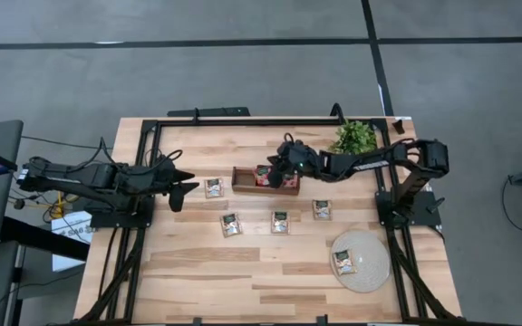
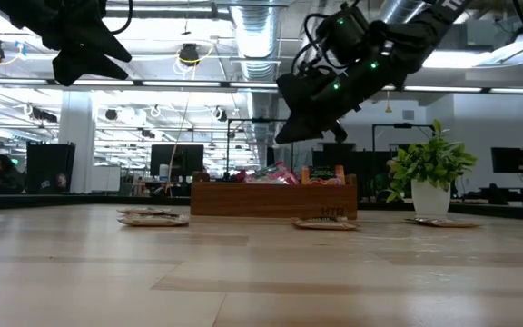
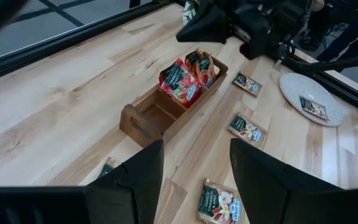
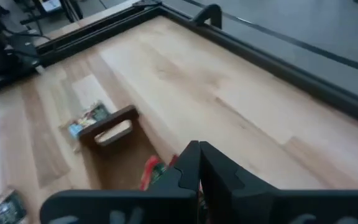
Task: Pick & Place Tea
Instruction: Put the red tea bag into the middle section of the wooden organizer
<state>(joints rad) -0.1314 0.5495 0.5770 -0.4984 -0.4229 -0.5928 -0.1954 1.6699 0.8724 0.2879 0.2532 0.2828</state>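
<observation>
My right gripper (image 1: pixel 275 172) hangs above the right end of the wooden box (image 3: pixel 143 116), fingers pressed together with nothing visibly between them. Red tea sachets (image 3: pixel 180 82) stand bunched in that end; the box's other compartments sit bare. My left gripper (image 1: pixel 187 183) hovers partly open, near the table's left side. Loose sachets lie flat on the table (image 1: pixel 198 263): one (image 1: pixel 214 187) just left of the box, three in a row in front of it, one (image 1: pixel 343 262) on the round woven mat (image 1: pixel 370 272). The potted plant (image 1: pixel 355 137) stands at the far edge.
</observation>
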